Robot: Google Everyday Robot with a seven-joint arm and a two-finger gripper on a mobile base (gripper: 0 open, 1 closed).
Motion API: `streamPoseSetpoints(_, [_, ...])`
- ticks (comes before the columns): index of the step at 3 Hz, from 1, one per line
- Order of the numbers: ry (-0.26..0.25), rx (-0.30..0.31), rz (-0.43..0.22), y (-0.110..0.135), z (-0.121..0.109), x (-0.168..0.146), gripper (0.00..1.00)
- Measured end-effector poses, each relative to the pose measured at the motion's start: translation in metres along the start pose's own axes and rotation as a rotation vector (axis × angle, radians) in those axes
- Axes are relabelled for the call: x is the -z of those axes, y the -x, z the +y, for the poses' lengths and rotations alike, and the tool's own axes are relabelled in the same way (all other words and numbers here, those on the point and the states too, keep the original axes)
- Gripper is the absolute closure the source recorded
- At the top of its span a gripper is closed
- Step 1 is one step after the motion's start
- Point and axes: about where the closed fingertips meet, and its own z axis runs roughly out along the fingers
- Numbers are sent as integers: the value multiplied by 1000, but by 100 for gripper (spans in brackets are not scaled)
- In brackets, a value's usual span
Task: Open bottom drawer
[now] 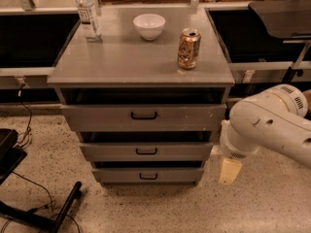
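Note:
The bottom drawer (146,175) is the lowest of three grey drawer fronts in the metal cabinet (141,62), with a small black bar handle (148,176). It sits closed, level with the drawers above. My gripper (229,171) hangs from the white arm (272,125) to the right of the cabinet, beside the bottom drawer's right end and apart from it. Only one cream-coloured finger shows.
On the cabinet top stand a water bottle (88,14), a white bowl (149,25) and a copper drink can (188,48). Black stand legs and cables (43,212) lie on the speckled floor at the left. Dark bins flank the cabinet on both sides.

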Motion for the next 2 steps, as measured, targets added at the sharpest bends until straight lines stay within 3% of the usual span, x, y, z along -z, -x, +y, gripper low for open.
streamPoseSetpoints(1, [27, -30, -57, -5, 17, -48, 0])
streamPoseSetpoints(2, [64, -28, -107, 10, 35, -137, 0])
